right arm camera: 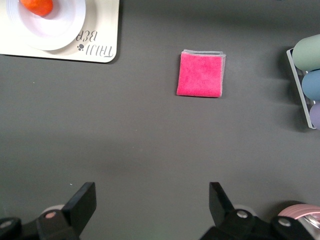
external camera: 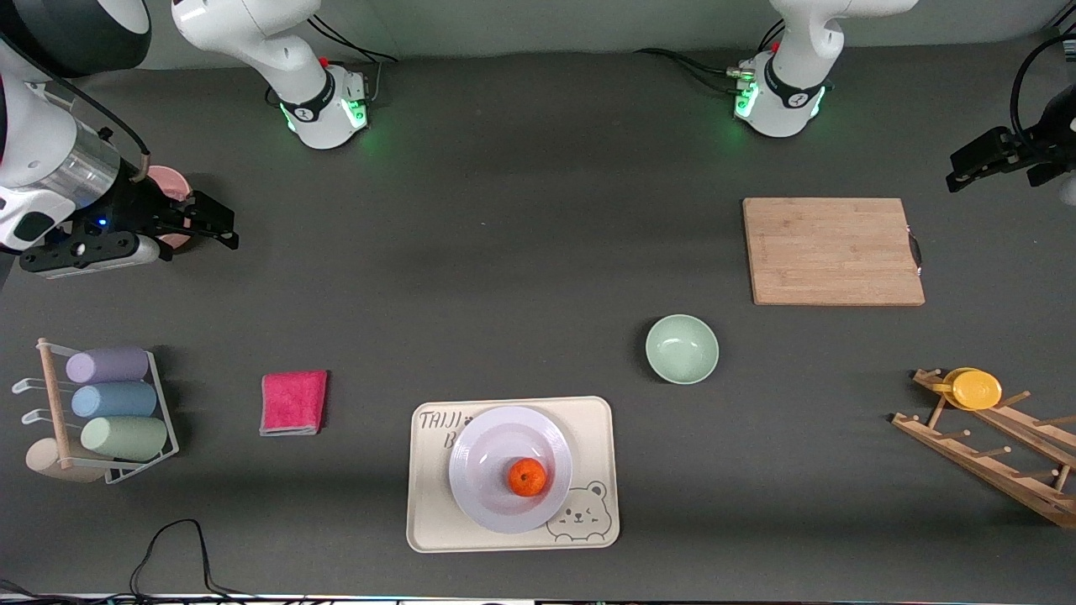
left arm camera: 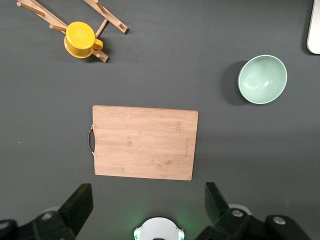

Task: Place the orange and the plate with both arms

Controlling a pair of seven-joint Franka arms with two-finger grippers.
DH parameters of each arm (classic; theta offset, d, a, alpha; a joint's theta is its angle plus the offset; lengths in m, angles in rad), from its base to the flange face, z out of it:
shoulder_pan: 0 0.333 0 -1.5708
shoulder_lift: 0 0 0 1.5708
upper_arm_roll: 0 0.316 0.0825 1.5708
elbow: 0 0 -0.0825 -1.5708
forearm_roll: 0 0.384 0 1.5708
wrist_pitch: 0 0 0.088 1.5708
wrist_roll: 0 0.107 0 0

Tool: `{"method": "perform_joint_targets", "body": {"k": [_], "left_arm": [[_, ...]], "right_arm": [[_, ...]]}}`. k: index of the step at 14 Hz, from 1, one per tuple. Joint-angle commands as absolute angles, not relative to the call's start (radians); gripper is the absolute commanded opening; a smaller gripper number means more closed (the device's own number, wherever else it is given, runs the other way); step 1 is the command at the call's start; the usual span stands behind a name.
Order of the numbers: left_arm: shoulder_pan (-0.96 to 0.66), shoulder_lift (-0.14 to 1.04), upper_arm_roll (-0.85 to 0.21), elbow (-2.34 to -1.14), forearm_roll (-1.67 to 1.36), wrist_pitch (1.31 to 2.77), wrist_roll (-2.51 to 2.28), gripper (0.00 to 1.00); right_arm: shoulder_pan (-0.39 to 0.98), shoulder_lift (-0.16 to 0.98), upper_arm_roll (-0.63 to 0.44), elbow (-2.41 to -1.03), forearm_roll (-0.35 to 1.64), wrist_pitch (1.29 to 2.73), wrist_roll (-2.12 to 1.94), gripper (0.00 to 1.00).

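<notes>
The orange (external camera: pixel 527 476) sits on the lavender-white plate (external camera: pixel 496 445), which rests on the beige bear tray (external camera: pixel 429 512) near the table's front edge. Both also show at the edge of the right wrist view: the orange (right arm camera: pixel 36 6) and the plate (right arm camera: pixel 57 27). My right gripper (external camera: pixel 220 225) is open and empty, up over bare table at the right arm's end. My left gripper (external camera: pixel 967 172) is open and empty, up over the table at the left arm's end, beside the cutting board (external camera: pixel 832 250). In the wrist views both right gripper (right arm camera: pixel 152 200) and left gripper (left arm camera: pixel 148 200) hold nothing.
A pale green bowl (external camera: pixel 682 349) stands between tray and cutting board. A pink cloth (external camera: pixel 293 402) and a rack of pastel cups (external camera: pixel 113 403) lie toward the right arm's end. A wooden rack with a yellow cup (external camera: pixel 975 389) stands at the left arm's end. A pink dish (external camera: pixel 172 186) is under the right gripper.
</notes>
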State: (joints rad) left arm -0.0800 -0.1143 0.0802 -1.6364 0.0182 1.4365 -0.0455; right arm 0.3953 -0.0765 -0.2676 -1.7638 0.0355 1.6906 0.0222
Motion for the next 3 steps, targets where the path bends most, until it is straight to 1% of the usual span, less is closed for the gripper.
{"method": "perform_joint_targets", "body": {"k": [1, 3], "left_arm": [[-0.089, -0.104, 0.072, -1.62, 0.028, 1.422, -0.06, 1.0], [-0.089, -0.101, 0.067, -1.621, 0.029, 1.419, -0.06, 1.0]], "right_arm": [[0.232, -0.087, -0.116, -1.767, 0.011, 1.687, 0.04, 1.0], [0.109, -0.09, -0.005, -1.769, 0.009, 1.683, 0.04, 1.0]]}}
